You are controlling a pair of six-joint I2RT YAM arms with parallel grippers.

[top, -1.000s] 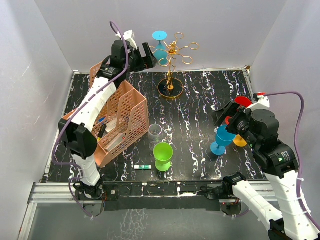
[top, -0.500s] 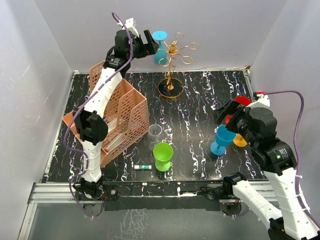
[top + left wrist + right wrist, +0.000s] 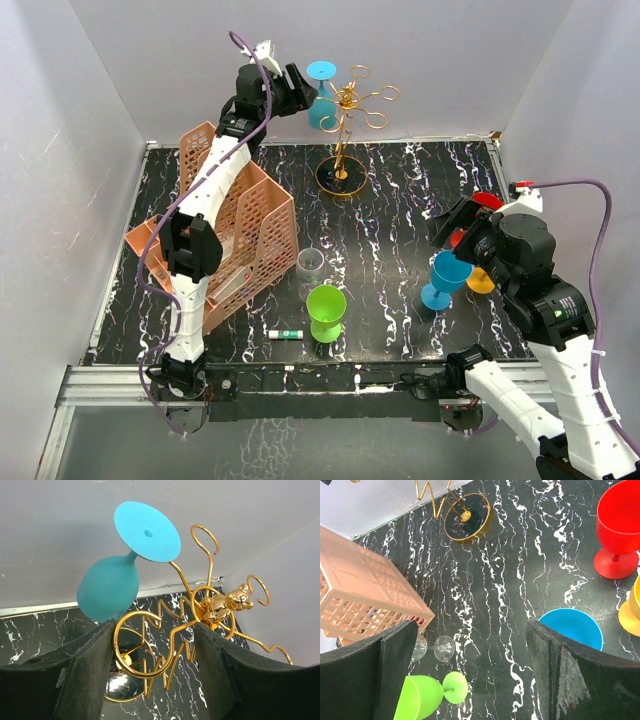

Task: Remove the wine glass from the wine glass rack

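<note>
On gold wire rack (image 3: 220,607), smooth teal glass (image 3: 107,587)

We find the wine glass rack (image 3: 343,140) at the table's (image 3: 400,260) far edge, with a wine glass (image 3: 321,108) hanging from its left side. The file organizer (image 3: 245,235) stands on the left, and a goblet (image 3: 326,308) sits before its right corner.
</note>
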